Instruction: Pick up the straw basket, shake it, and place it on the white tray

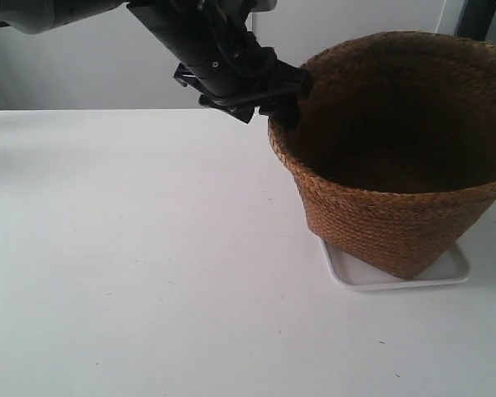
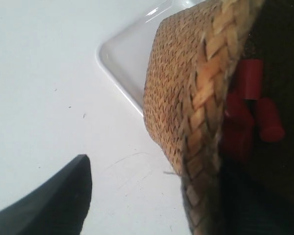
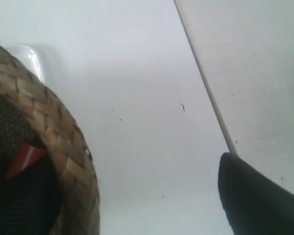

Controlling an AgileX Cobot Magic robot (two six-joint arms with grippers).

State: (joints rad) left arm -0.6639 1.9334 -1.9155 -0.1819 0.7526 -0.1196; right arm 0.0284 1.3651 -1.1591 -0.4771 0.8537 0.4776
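Observation:
The straw basket (image 1: 397, 207) stands upright with its base on the white tray (image 1: 347, 277) at the right of the table. The gripper (image 1: 285, 103) of the arm at the exterior view's left straddles the basket's rim. In the left wrist view my left gripper (image 2: 152, 186) is open. One black finger (image 2: 63, 196) is outside, well apart from the basket (image 2: 181, 88), and the other is hidden in the dark inside. My right gripper (image 3: 152, 186) is open too. Its outer finger (image 3: 255, 196) stands clear of the basket's rim (image 3: 63, 147). A corner of the tray (image 2: 122, 58) shows.
Several red cylinders (image 2: 250, 81) lie inside the basket, and a red piece (image 3: 22, 159) shows in the right wrist view. The white table (image 1: 132, 248) stretches left of the basket. Its far edge (image 3: 206, 93) meets a pale wall.

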